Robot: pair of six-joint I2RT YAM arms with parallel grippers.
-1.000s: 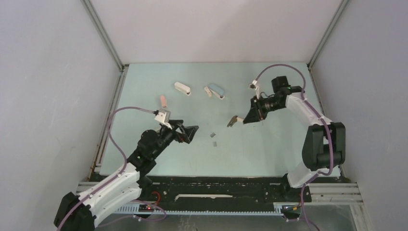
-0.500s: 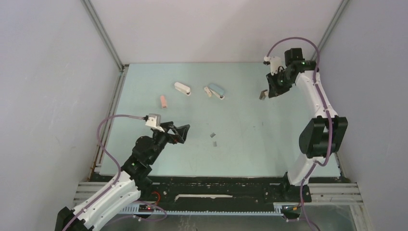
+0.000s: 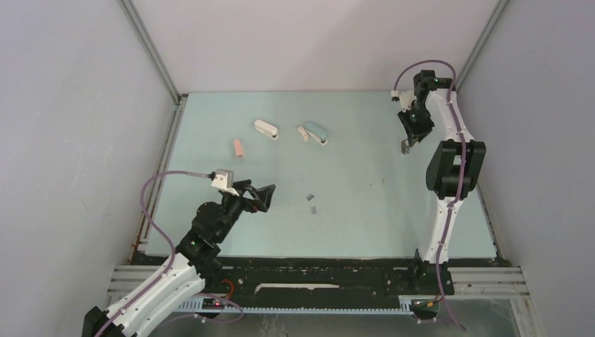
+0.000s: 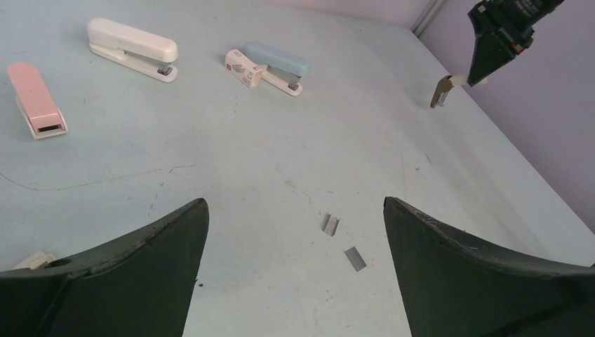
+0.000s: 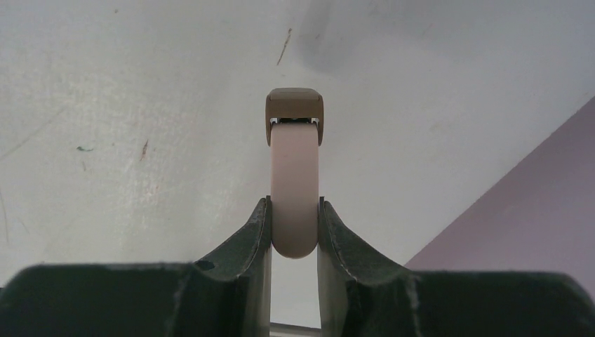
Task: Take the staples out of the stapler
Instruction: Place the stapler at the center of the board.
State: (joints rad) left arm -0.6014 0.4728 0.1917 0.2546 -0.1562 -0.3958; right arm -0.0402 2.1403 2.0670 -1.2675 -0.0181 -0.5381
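Firmly, the right gripper [image 5: 295,214] clamps a beige stapler [image 5: 295,175] at the far right of the table [image 3: 365,217]. At the near left, the left gripper [image 4: 295,202] stands wide open and empty. 2 staples [image 4: 330,224] lie mid-table, well apart from that stapler.

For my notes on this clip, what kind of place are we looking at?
Probably a robot test cell in a lab: a pale-green table boxed in by plain walls, a left arm and right arm bolted at its near edge, small staplers laid out.
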